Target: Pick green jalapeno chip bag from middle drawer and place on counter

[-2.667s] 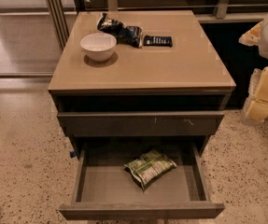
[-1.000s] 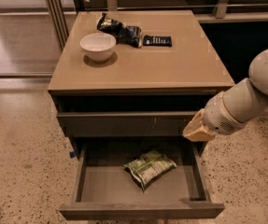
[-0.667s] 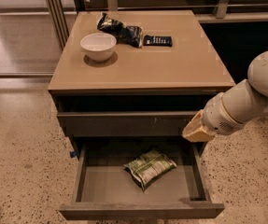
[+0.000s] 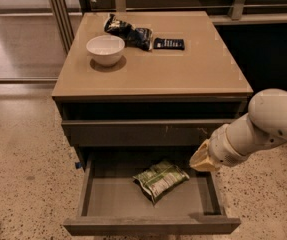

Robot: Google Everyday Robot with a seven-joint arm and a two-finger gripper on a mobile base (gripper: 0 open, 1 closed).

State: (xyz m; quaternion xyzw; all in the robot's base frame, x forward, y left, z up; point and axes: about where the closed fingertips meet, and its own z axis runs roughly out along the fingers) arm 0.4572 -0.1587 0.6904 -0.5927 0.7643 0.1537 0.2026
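Inside the open middle drawer (image 4: 108, 200), near its centre, lies the green jalapeno chip bag (image 4: 160, 179). Beside it to the right hovers the gripper (image 4: 203, 160), not touching; open or closed, I cannot tell. Above, the counter (image 4: 183, 71) holds a white bowl (image 4: 105, 49).
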